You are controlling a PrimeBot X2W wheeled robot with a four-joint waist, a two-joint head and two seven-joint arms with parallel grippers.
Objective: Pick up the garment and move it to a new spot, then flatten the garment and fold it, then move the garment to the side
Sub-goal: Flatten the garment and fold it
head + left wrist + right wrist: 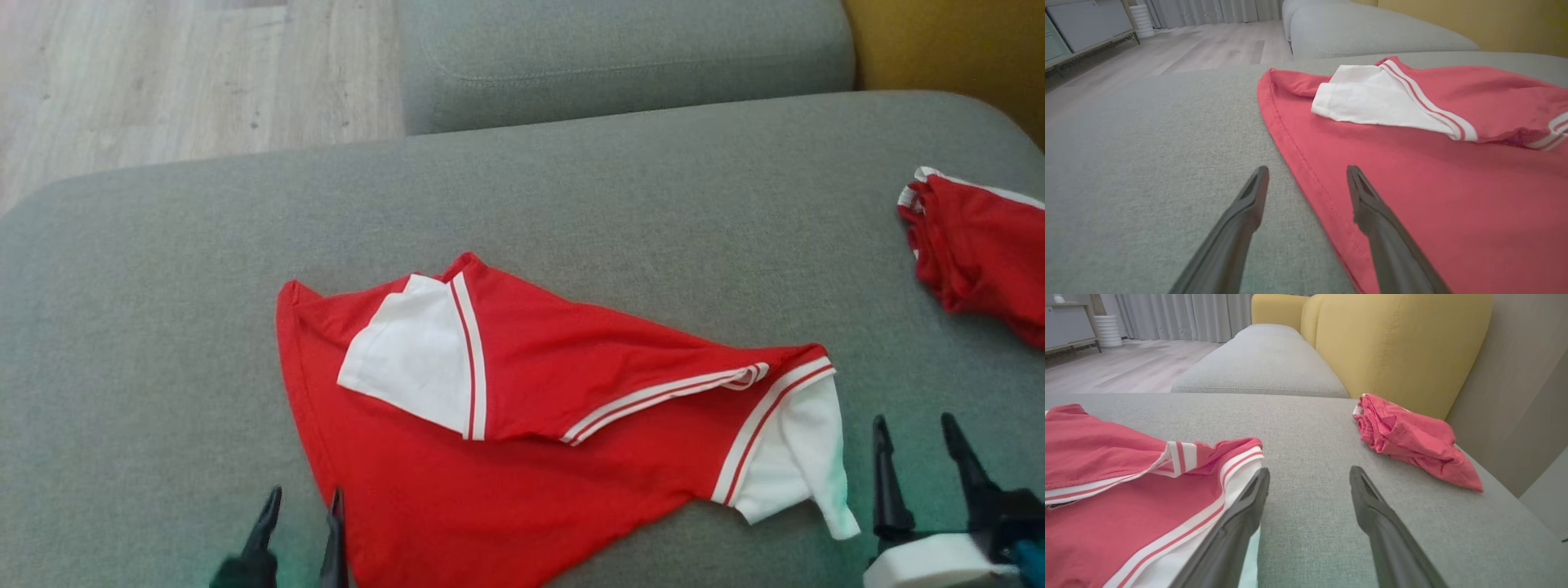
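The garment (522, 457) lies rumpled, partly folded over, on the grey cushion (571, 180). The left claw (304, 492) is spread over its left hem. The right claw (914, 420) is spread and empty, just beside its white sleeve (804, 465). A second garment (980, 237) lies well apart, far right.

Soft even daylight, faint shadows under garment (522, 490) folds, head view soft, teal tint at its bottom edge, wrist views bowed at edges, near fingers (1229, 241) blurred
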